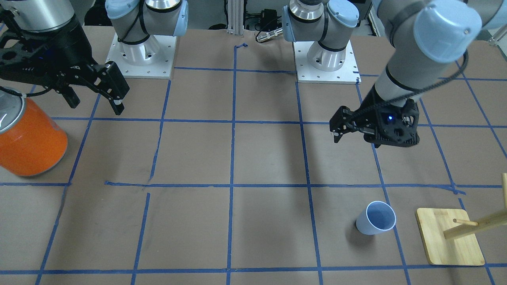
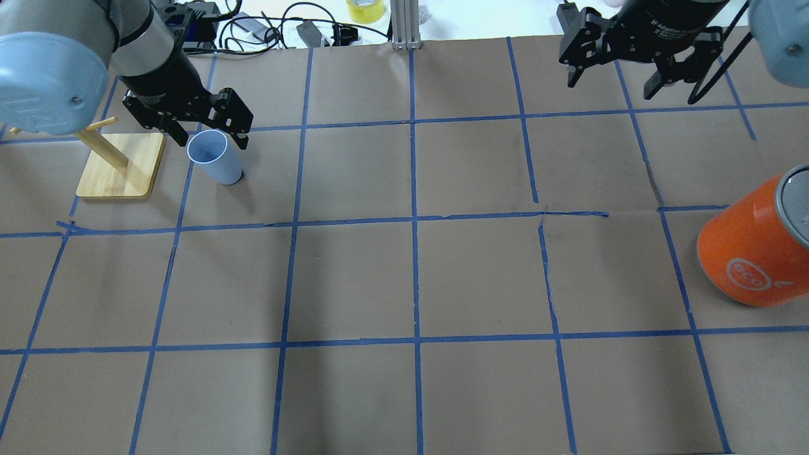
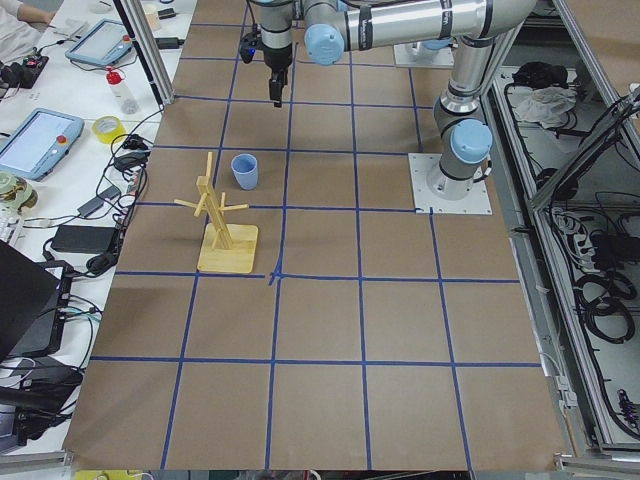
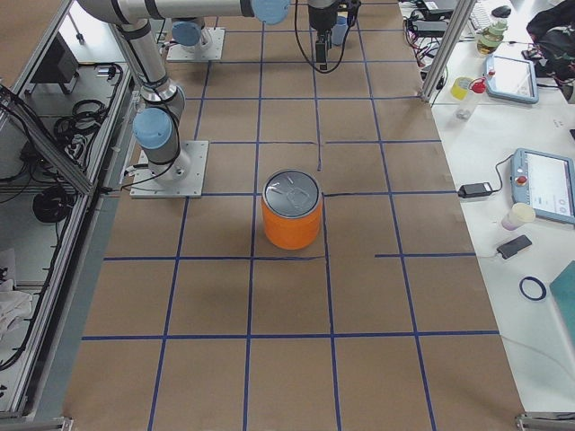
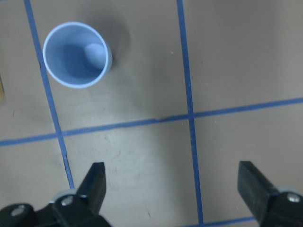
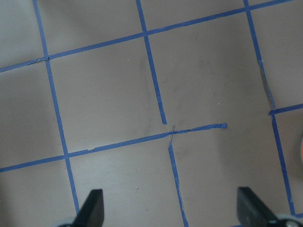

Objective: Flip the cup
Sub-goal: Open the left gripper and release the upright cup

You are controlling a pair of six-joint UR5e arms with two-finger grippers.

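The pale blue cup (image 1: 375,217) stands upright, mouth up, on the brown table beside the wooden rack; it also shows in the overhead view (image 2: 215,157) and the exterior left view (image 3: 244,171). My left gripper (image 1: 336,132) hangs open and empty above the table, a little toward the robot from the cup. In the left wrist view the cup (image 5: 77,54) is at the upper left, beyond the spread fingers (image 5: 97,184) and apart from them. My right gripper (image 2: 612,79) is open and empty, raised far from the cup, near the orange container.
A wooden peg rack on a square base (image 2: 120,164) stands close beside the cup. A large orange cylinder with a silver lid (image 2: 752,253) stands on the robot's right side. Blue tape lines grid the table (image 2: 411,284).
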